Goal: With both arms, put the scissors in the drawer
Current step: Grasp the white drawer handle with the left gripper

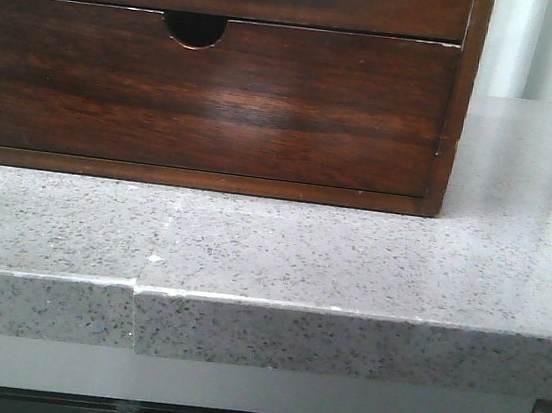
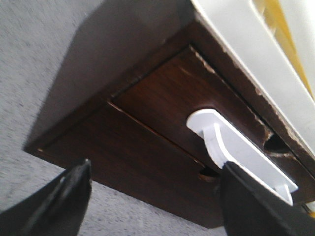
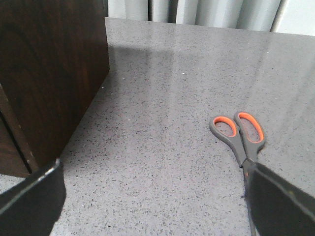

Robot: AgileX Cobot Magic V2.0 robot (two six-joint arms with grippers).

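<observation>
The scissors [image 3: 241,137] are lying flat on the speckled grey stone countertop [image 3: 172,98], grey-bladed shanks ending in orange-lined finger loops, at about one o'clock from the right gripper [image 3: 152,196] in the right wrist view. Their long axis is running from the loops, farther from the camera, towards the gripper's far finger, whose dark tip is covering the blade end. The right gripper is standing wide, empty, one black finger on each side of bare stone; the scissors are sitting just beside one finger, not between the two. This is clearly the nearer arm; judging from that, the pick-up is calling for a short sideways shift to centre the jaws over the shanks.

The drawer [image 1: 209,93] is sitting shut, glossy reddish-brown wood with a half-round finger notch [image 1: 194,28] at twelve o'clock on its front, flush inside the darker cabinet frame [image 1: 461,98]. In the left wrist view the left gripper [image 2: 152,196] is also spread wide and empty, hovering close before the wooden fronts, a white plastic handle-like piece [image 2: 236,147] lying near one finger at about two o'clock. Whether it is touching the wood cannot be told. Neither arm is showing in the front view.
</observation>
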